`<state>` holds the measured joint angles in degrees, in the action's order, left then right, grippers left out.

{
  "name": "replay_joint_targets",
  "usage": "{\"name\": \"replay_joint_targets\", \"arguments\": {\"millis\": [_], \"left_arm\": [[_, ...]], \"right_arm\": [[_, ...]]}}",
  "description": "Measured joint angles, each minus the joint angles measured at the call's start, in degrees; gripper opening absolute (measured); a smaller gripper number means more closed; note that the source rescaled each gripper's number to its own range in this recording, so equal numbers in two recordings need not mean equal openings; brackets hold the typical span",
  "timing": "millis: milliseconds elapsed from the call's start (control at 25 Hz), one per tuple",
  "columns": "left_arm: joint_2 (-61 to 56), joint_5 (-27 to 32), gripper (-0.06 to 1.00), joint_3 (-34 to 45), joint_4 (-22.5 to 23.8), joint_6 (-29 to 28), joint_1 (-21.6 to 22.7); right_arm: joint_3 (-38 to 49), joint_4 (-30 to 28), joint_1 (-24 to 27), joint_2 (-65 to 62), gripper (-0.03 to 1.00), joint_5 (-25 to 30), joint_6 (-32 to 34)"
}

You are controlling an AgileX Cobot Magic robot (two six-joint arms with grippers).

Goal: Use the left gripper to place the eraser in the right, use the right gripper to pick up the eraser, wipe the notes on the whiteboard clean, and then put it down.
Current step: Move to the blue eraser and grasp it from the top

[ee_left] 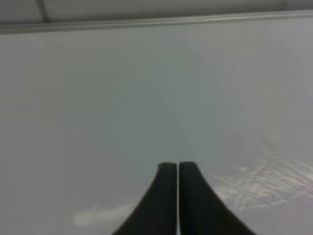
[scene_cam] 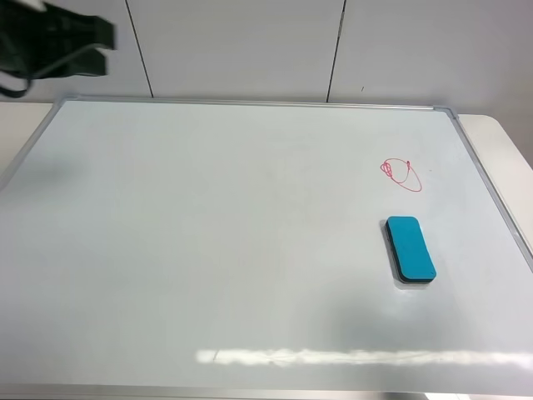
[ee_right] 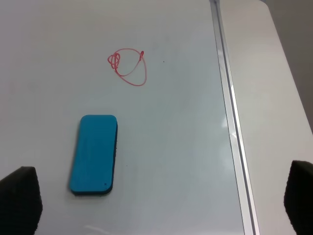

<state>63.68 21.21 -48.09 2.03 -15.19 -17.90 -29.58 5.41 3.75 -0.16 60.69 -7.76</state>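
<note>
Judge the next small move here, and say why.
Probably the right gripper should descend over the teal-blue rounded-rectangle eraser and close on it. Its jaws stand open above the block, which lies free on the glossy white whiteboard near, not on, the red looped scribble; the left gripper is shut and empty.

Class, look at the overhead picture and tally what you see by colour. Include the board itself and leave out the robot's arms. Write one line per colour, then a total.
Teal-blue: 1, the eraser
Red: 1, the notes, a single looped scribble
White: 1, the whiteboard
Total: 3
</note>
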Motion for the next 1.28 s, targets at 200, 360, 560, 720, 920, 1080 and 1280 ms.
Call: {"name": "replay_joint_targets", "arguments": {"millis": [200,360,560,720,920,1080,1280], "left_arm": [[-21.5,2.7,0.06,9.6,0.8,0.5,10.0],[-35.8,10.5,0.41,12.5,0.9,5.1,13.3],[-45.1,23.7,0.91,12.7,-0.1,6.4,13.4],[-49.9,34.4,0.99,12.7,0.4,7.1,13.4],[-54.4,39.9,0.99,14.4,2.6,9.9,13.4],[-60.3,39.7,0.99,18.1,2.0,11.0,13.4],[-63.9,39.6,0.99,19.1,1.7,11.2,13.4]], "right_arm": [[0.0,0.0,0.0,0.0,1.00,0.0,0.0],[0.0,0.0,0.0,0.0,1.00,0.0,0.0],[0.0,0.0,0.0,0.0,1.00,0.0,0.0],[0.0,0.0,0.0,0.0,1.00,0.0,0.0],[0.0,0.0,0.0,0.0,1.00,0.0,0.0],[0.0,0.0,0.0,0.0,1.00,0.0,0.0],[0.0,0.0,0.0,0.0,1.00,0.0,0.0]]}}
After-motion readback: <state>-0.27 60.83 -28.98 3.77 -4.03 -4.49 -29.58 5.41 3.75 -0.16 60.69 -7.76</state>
